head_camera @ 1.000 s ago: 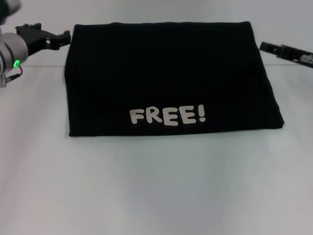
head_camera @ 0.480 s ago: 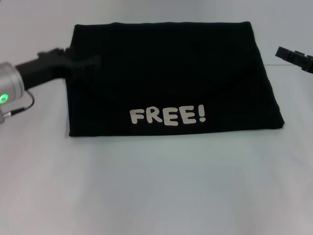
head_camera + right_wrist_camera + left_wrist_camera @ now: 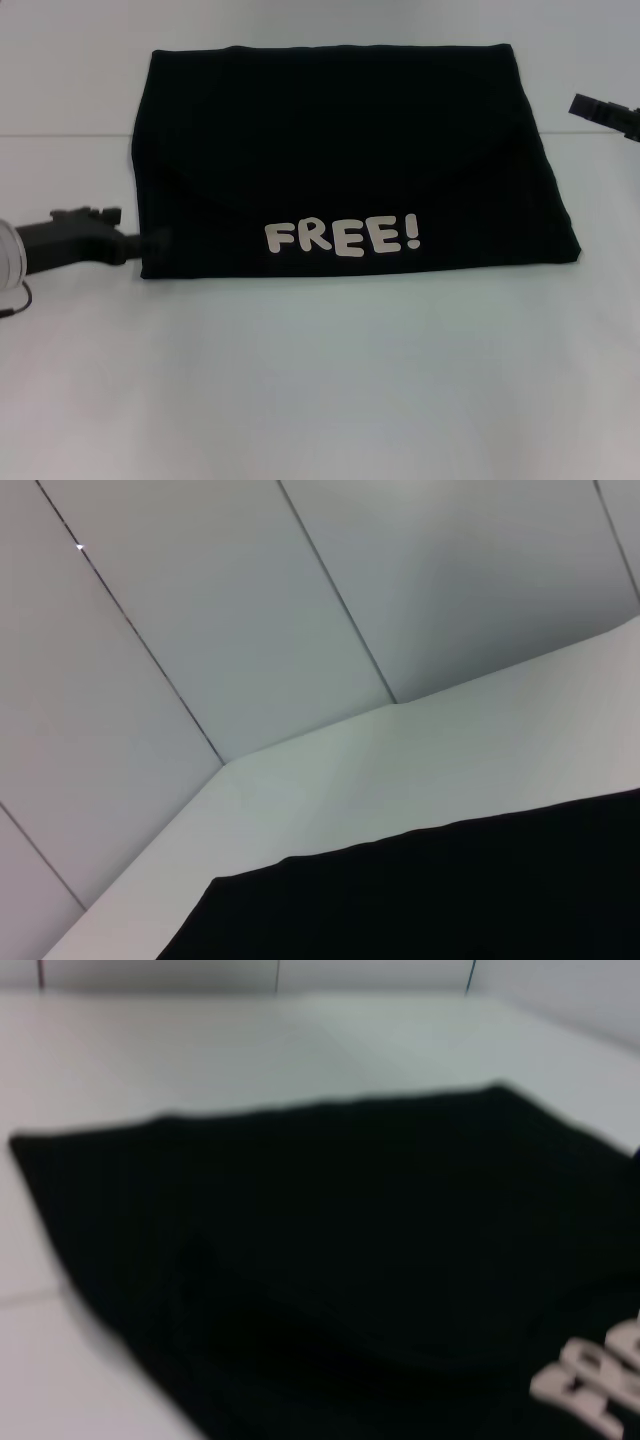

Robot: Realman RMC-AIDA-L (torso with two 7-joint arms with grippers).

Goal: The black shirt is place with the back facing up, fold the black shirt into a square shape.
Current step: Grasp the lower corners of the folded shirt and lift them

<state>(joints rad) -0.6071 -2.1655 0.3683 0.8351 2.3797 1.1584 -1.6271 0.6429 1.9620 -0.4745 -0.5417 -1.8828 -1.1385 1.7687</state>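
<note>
White tabletop (image 3: pixel 320 380) carries the black shirt (image 3: pixel 340 150), folded to a wide rectangle with its "FREE!" print (image 3: pixel 343 238) facing up. Left hand (image 3: pixel 150 242) sits at the near-left corner; right hand (image 3: pixel 585 104) hovers off the far-right edge. Neither hand's grip state can be determined. Risk: pinching only the top layer, which would pull the fold apart.

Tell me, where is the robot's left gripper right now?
In the head view, the left gripper is low on the robot's left, at the near left corner of the folded black shirt, beside the white "FREE!" lettering.
</note>
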